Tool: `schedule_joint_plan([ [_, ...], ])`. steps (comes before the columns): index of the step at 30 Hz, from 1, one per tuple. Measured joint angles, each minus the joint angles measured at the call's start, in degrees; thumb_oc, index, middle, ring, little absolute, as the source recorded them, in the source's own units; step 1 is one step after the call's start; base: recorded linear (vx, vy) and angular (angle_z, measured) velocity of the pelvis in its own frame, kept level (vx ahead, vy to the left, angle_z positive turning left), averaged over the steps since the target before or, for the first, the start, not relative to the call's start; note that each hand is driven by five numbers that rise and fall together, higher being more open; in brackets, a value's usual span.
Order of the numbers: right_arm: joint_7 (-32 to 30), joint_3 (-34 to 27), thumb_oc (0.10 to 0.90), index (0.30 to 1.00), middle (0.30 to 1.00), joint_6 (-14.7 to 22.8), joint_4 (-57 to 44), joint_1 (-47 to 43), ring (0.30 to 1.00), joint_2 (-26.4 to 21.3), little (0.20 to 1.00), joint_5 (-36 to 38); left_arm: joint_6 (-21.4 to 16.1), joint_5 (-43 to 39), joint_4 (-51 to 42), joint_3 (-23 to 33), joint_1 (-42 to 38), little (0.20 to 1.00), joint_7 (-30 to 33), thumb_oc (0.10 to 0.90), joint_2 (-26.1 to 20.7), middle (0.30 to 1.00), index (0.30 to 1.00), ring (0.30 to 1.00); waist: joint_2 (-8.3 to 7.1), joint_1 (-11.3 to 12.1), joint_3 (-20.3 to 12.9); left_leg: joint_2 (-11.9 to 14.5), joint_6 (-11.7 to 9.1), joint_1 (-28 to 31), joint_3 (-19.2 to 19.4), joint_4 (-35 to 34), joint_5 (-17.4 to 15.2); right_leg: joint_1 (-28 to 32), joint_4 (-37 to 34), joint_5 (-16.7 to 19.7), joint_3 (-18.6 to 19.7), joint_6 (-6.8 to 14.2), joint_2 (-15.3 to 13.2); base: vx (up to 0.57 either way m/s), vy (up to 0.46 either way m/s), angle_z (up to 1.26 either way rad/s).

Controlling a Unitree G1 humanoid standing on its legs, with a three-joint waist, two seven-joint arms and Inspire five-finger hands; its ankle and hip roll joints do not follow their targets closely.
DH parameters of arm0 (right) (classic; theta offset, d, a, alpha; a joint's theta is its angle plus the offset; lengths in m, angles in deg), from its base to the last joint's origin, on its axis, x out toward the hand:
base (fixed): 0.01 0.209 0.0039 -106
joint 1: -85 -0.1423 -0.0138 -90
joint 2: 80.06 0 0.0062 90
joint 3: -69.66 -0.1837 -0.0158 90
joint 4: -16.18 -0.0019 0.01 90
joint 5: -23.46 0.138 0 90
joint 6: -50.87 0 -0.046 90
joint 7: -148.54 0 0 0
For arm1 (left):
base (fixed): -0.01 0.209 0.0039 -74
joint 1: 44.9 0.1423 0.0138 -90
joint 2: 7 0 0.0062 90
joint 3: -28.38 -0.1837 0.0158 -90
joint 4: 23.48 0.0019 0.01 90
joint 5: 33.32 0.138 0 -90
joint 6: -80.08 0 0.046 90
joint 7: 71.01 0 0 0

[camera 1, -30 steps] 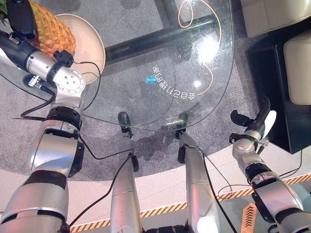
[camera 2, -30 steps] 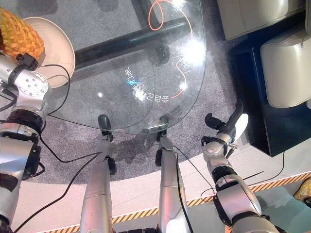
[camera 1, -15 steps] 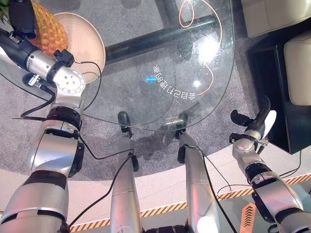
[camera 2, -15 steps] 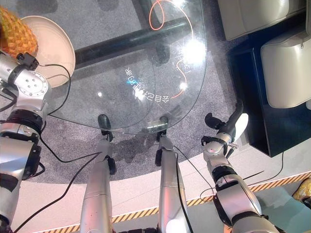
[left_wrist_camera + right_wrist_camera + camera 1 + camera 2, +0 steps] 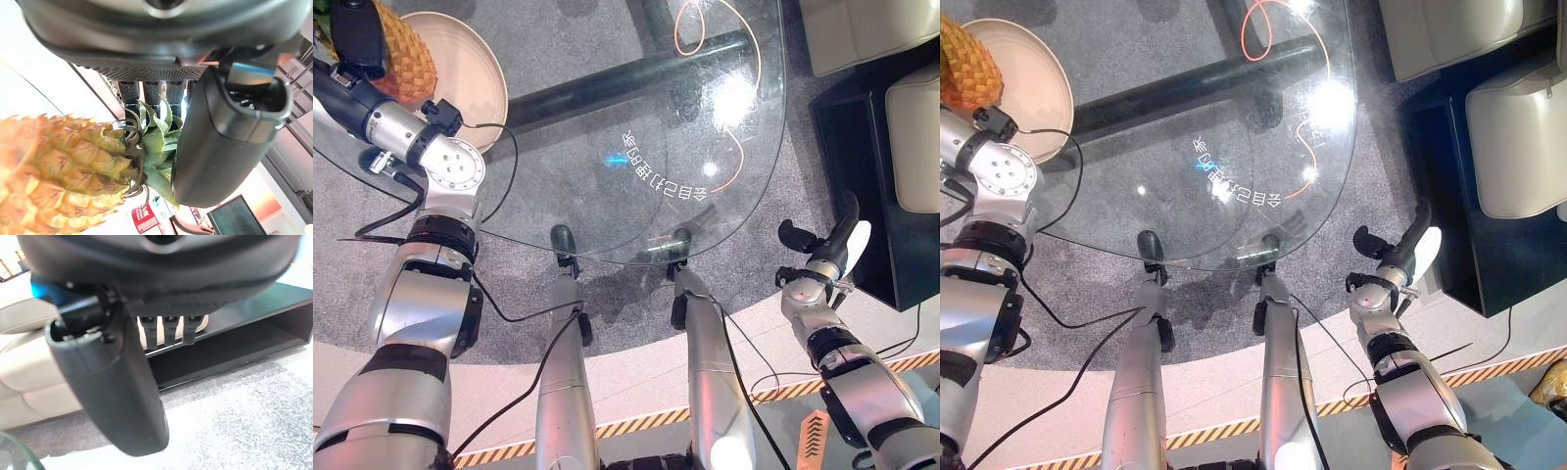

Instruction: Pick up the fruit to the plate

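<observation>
As seen from the head cameras, held a pineapple (image 5: pixel 403 59) at the far left, over the near-left part of a cream plate (image 5: pixel 475 73) on the round glass table (image 5: pixel 705 127). Left hand (image 5: pixel 215 142) closed on the pineapple, thumb and fingers (image 5: pixel 151 93) curled round the base of its green leafy crown. Whether the fruit touched the plate could not be told. Right hand (image 5: pixel 827 245) hung off the table's near right edge, over the grey carpet (image 5: pixel 254 411), fingers relaxed and holding nothing, near a low black cabinet (image 5: pixel 862 147).
</observation>
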Motion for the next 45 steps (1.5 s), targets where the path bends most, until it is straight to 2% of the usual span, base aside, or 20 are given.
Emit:
schedule_joint_plan([
  [9, -0.16, -0.01, 0.800, 0.900, 0.900, 0.13, -0.02, -0.25, 0.900, 0.00, 0.900, -0.06, -2.39, 0.04, -2.85, 0.11, 1.90, 0.442, 0.00, 0.342, 0.14, 0.507, 0.507, 0.507, 0.00, 0.16, 0.00, -0.01, -0.01, -0.02, -0.06, -0.01, 0.01, 0.00, -0.01, 0.00, -0.04, 0.00, 0.00, 0.00, 0.000, 0.00],
  [23, -1.37, -0.05, 0.800, 0.900, 0.900, 0.12, -0.01, -0.68, 0.900, 0.09, 0.900, -0.09, -3.79, 0.09, -5.09, 0.15, 4.24, 0.453, 0.06, 0.353, 1.77, 0.516, 0.516, 0.516, 0.00, 1.15, 0.00, 0.02, -0.13, -0.32, -0.47, -0.05, 0.10, 0.03, -0.16, -0.01, -0.41, 0.00, 0.04, -0.01, -0.013, 0.00],
  [30, -1.55, -0.11, 0.800, 0.900, 0.900, 0.14, -0.05, -0.98, 0.900, 0.38, 0.900, -0.09, -4.07, 1.16, -7.25, 0.13, 5.87, 0.458, -0.04, 0.358, 2.93, 0.521, 0.521, 0.521, 0.00, 1.66, 0.00, 0.25, -0.52, -0.38, -1.77, -0.01, 0.38, 0.74, -0.14, -0.12, -1.75, -0.13, 0.22, -0.02, -0.050, 0.05],
  [34, -1.84, -0.11, 0.800, 0.900, 0.900, 0.12, -0.05, -1.04, 0.900, 0.50, 0.900, -0.08, -4.63, 1.24, -7.36, 0.20, 7.20, 0.469, -0.03, 0.369, 2.98, 0.531, 0.531, 0.531, -0.02, 1.73, 0.00, 0.29, -0.56, -0.38, -1.87, 0.00, 0.43, 0.80, -0.12, -0.11, -1.83, -0.14, 0.26, 0.00, -0.014, 0.00],
  [37, -2.23, -0.11, 0.800, 0.900, 0.900, 0.12, -0.05, -1.03, 0.900, 0.54, 0.900, -0.07, -5.27, 1.24, -7.44, 0.23, 7.75, 0.521, -0.43, 0.421, 3.00, 0.575, 0.575, 0.575, -0.06, 1.70, 0.00, 0.37, -0.58, -0.38, -2.06, 0.11, 0.44, 1.01, -0.12, -0.09, -2.01, -0.16, 0.33, -0.01, -0.023, 0.01],
  [45, -2.24, -0.11, 0.800, 0.900, 0.900, 0.30, -0.01, -1.04, 0.900, 0.55, 0.900, 0.00, -5.54, 1.25, -7.43, 0.21, 7.80, 0.562, -2.10, 0.462, 3.35, 0.611, 0.611, 0.611, -0.31, 1.69, -0.04, 0.57, -0.63, -0.39, -2.31, 0.83, 0.42, 1.37, 0.19, -0.08, -2.26, -0.24, 0.52, 0.00, 0.000, 0.00],
])
